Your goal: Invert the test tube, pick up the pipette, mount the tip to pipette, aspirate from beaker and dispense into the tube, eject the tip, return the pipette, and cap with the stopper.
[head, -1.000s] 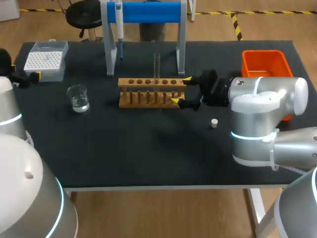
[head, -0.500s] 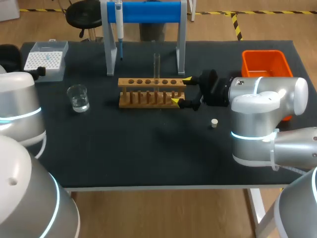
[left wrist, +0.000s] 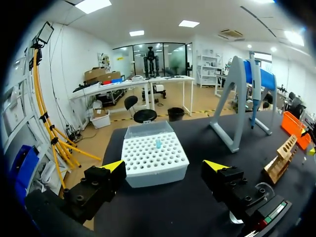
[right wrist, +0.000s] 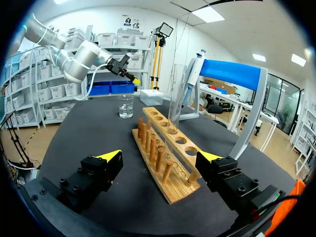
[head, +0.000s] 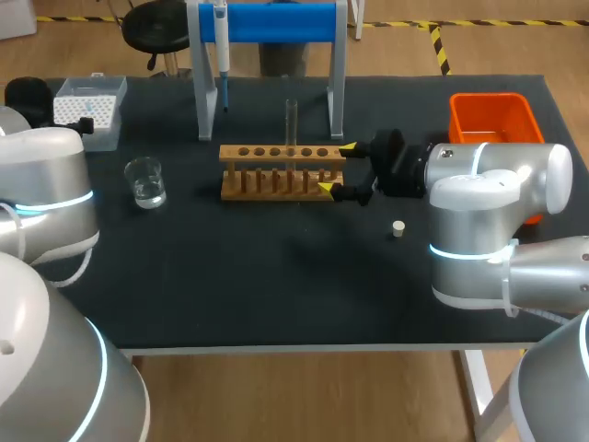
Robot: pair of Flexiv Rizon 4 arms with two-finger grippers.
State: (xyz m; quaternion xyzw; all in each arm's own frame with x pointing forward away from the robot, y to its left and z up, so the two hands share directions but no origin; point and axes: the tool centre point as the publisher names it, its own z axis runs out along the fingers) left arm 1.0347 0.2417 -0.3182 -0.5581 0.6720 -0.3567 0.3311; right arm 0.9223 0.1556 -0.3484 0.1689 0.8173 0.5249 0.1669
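Left gripper, spread, has moved down to the white perforated tip box; right gripper, spread, unmoved; hanging white pipette pickup likely next.

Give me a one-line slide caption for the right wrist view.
Open yellow-tipped right gripper faces the end of a wooden test tube rack with one clear glass test tube standing in it.

Lab bench in a robotics lab. The black table carries wet-lab kit: a wooden rack mid-table with a glass test tube upright in it, a beaker left, a pipette hanging on the far stand, a tip box far left and an orange bin far right. The left arm and right arm flank it.
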